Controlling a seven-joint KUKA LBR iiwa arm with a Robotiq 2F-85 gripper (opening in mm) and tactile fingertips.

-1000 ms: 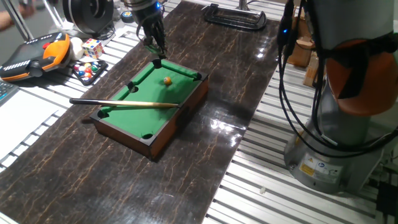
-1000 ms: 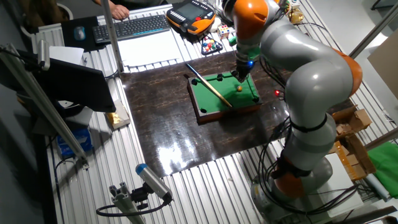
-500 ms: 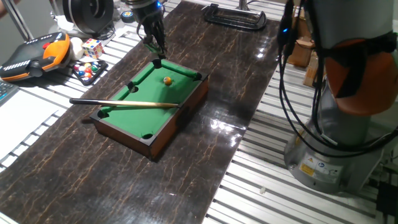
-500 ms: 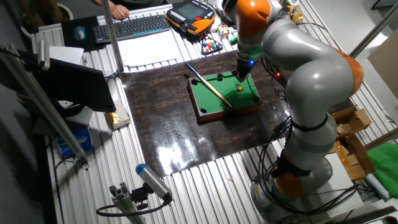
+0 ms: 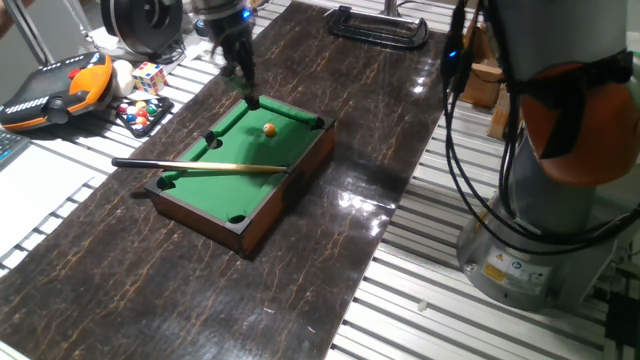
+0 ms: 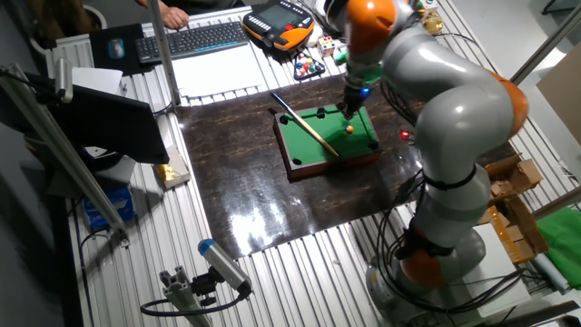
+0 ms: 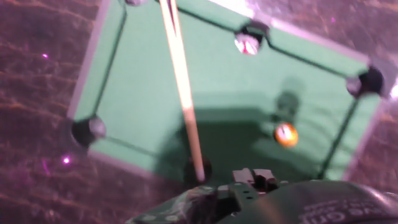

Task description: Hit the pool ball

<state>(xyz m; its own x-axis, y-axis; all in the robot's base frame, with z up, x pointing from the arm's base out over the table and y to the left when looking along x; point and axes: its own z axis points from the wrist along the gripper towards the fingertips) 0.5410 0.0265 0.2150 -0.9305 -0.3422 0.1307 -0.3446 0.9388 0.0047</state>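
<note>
I'm looking at the mini pool table [image 5: 262,195], which is sitting on the dark marbled table [image 5: 380,160] with the pool ball [image 5: 268,128] resting on the green felt, up toward the far end. From one fixed view the ball is sitting at about 1 o'clock from the middle of the felt, near the far rail but not touching it. In the hand view I'm seeing the ball [image 7: 286,134] as a small orange blob at roughly 4 o'clock from the felt's centre, just inside the right-hand rail and between two corner pockets.

The gripper [image 5: 244,88] is hanging over the far corner of the pool table, at about 10 o'clock from the ball, close but apart from it. In the other fixed view the gripper [image 6: 348,107] is showing just above the ball [image 6: 349,129], at its 12 o'clock. The fingers are looking dark and blurred together, but the jaws are almost shut.

The cue stick [image 5: 205,166] is lying across the table, running over the near long rail and sticking out past the left side. A tray of multicoloured balls [image 5: 140,112] is sitting off at 9 o'clock, beside an orange pendant [image 5: 55,85] and a Rubik's cube [image 5: 150,76].
</note>
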